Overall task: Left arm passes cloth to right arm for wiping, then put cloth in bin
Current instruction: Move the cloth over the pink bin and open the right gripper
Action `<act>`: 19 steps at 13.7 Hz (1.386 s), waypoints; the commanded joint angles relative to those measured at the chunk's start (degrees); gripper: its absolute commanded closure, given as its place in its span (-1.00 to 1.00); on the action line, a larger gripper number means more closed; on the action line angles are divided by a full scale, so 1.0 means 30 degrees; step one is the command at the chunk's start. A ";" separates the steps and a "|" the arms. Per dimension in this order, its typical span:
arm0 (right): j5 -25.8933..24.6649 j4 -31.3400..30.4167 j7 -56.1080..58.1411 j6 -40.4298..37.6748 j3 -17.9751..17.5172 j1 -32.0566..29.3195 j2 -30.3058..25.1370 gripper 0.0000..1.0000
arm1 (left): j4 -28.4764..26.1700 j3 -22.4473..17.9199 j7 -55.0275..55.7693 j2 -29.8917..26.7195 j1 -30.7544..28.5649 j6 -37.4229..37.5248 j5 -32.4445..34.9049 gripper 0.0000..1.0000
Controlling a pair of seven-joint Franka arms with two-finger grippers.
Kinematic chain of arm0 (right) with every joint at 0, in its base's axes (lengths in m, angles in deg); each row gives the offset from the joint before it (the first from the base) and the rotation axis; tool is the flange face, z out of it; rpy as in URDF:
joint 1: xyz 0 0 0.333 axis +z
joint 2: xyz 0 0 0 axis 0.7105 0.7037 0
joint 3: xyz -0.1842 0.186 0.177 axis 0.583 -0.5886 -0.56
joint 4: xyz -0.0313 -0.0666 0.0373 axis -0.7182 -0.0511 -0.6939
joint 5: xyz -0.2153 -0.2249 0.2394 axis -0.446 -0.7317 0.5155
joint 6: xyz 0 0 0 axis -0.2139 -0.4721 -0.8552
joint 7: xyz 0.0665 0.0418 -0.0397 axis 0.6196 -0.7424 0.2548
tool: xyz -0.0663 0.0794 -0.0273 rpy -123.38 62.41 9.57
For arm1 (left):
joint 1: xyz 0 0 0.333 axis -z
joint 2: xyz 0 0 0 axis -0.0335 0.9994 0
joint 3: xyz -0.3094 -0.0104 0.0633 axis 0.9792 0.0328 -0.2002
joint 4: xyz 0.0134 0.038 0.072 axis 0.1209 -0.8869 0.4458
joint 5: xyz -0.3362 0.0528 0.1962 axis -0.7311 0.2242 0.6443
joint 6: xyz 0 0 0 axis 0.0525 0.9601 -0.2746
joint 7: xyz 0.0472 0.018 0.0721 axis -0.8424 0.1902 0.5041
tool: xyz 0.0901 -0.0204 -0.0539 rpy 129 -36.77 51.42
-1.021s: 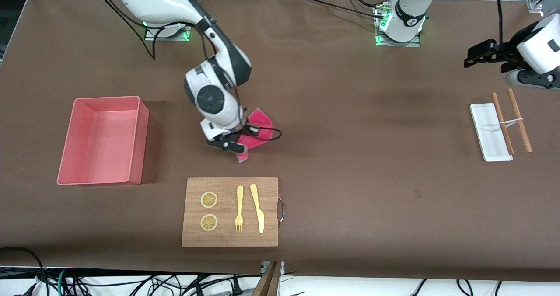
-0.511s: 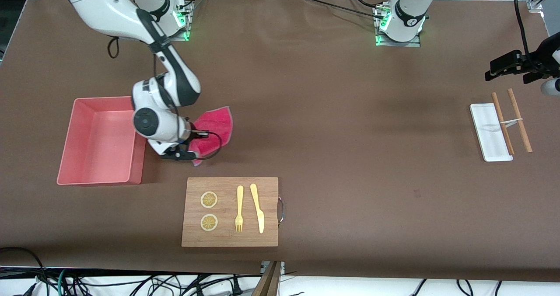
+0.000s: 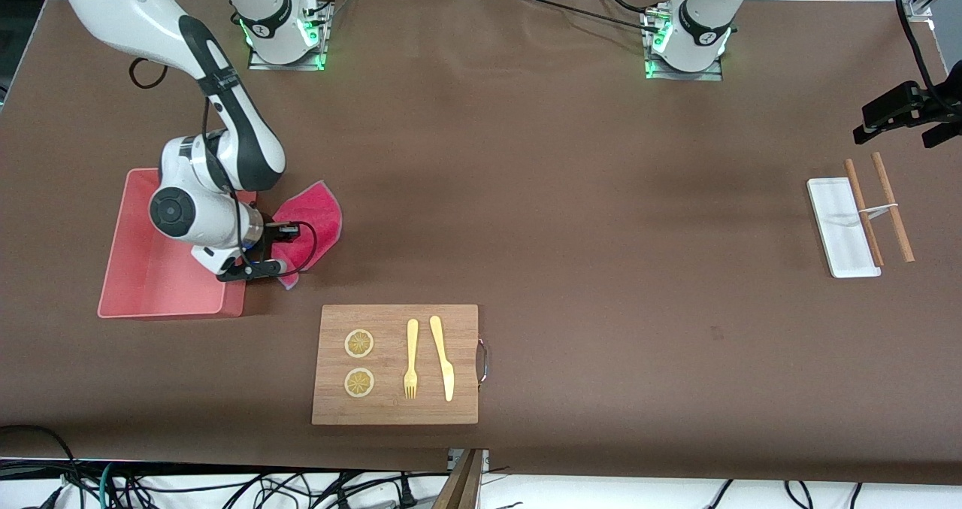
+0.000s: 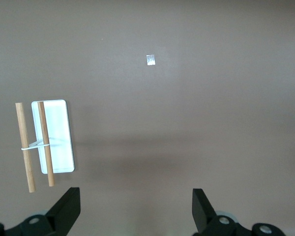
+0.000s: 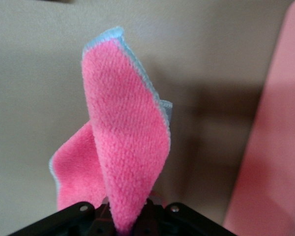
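Note:
My right gripper (image 3: pixel 264 265) is shut on a pink cloth (image 3: pixel 313 218) and holds it up just beside the pale pink bin (image 3: pixel 139 280), at the bin wall that faces the left arm's end. In the right wrist view the cloth (image 5: pixel 128 142) hangs folded from the closed jaws of the right gripper (image 5: pixel 129 224), with the bin (image 5: pixel 278 147) alongside. My left gripper (image 3: pixel 898 122) is open and empty, up over the table's edge at the left arm's end. In the left wrist view its two fingers stand wide apart at the left gripper (image 4: pixel 136 216), over bare table.
A wooden cutting board (image 3: pixel 466 321) with two lemon slices, a yellow fork and a yellow knife lies nearer the front camera. A small white tray (image 3: pixel 838 231) and two wooden chopsticks (image 3: pixel 892 207) lie under the left gripper's area; they also show in the left wrist view (image 4: pixel 56 137).
My right arm has carried the cloth across the table toward the bin. My left gripper has drawn back toward its end of the table.

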 commanded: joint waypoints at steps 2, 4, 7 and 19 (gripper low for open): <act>-0.1104 0.0381 0.0585 -0.3739 -0.0140 -0.0532 -0.3078 1.00 | -0.1445 0.2595 0.2108 -0.0731 -0.0141 -0.0476 0.1687 -1.00; -0.1105 0.0499 0.2159 -0.5121 -0.0140 -0.1351 -0.4369 1.00 | -0.1008 0.2692 0.2325 -0.0557 -0.0259 -0.0474 0.1025 -1.00; -0.1369 0.0529 0.5059 -0.6558 0.0355 -0.2583 -0.5922 1.00 | -0.0068 0.2663 0.1859 0.0236 -0.0288 -0.0328 0.0756 -1.00; -0.1809 0.0470 0.7412 -0.3756 0.2175 -0.2645 -0.3617 -0.60 | 0.0020 0.2663 0.1797 0.0295 -0.0318 0.0053 0.0609 -1.00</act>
